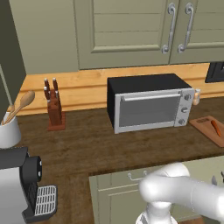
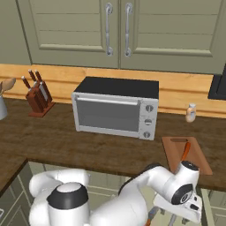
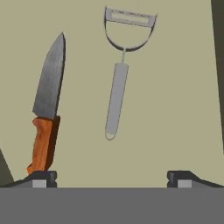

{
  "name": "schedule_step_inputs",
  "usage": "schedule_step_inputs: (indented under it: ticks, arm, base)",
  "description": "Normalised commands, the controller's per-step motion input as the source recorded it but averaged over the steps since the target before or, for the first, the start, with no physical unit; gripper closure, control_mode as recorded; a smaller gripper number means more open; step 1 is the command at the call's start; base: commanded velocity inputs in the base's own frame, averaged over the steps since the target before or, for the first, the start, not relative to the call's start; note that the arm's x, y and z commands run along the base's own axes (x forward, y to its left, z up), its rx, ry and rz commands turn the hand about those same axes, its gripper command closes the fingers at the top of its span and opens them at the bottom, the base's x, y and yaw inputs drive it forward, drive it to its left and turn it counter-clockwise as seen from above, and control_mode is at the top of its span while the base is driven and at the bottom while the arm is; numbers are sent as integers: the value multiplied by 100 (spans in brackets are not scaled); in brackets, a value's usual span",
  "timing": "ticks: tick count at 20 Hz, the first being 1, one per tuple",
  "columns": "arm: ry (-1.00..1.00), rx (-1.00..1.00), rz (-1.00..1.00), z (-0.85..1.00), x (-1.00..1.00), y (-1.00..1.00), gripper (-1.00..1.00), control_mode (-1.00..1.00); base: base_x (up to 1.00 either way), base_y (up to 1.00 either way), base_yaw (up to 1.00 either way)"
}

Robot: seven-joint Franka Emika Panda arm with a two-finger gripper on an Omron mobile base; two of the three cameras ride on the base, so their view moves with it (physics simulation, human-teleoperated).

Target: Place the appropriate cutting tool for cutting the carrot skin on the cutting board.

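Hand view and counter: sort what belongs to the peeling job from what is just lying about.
Belongs to the job:
peeler
carrot
cutting board

Just lying about:
knife
toaster oven
knife block
shaker

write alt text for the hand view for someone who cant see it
Seen from above, a silvery metal peeler with a looped head lies on a pale olive surface, beside but apart from a knife with an orange-red handle on its left. The open hand hangs over them, its two dark fingertips at the bottom edge, touching neither tool.
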Motion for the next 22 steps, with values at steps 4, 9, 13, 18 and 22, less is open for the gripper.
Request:
schedule_step_inputs:
  ticks: [4,9,13,18,22]
  arm:
    - [1,0,-15,-35,23,-1,-100,-100]
    - [-2,0,-8,-57,-1,0,-100,-100]
    - [-1,-3,-6,-39,1,6,-100,-100]
    - [0,-5,0,-36,0,4,-100,-100]
    - [0,-5,0,-40,0,3,-100,-100]
  base:
    - [0,0,0]
    - [0,0,0]
    - [0,0,0]
    - [0,0,0]
    - [0,0,0]
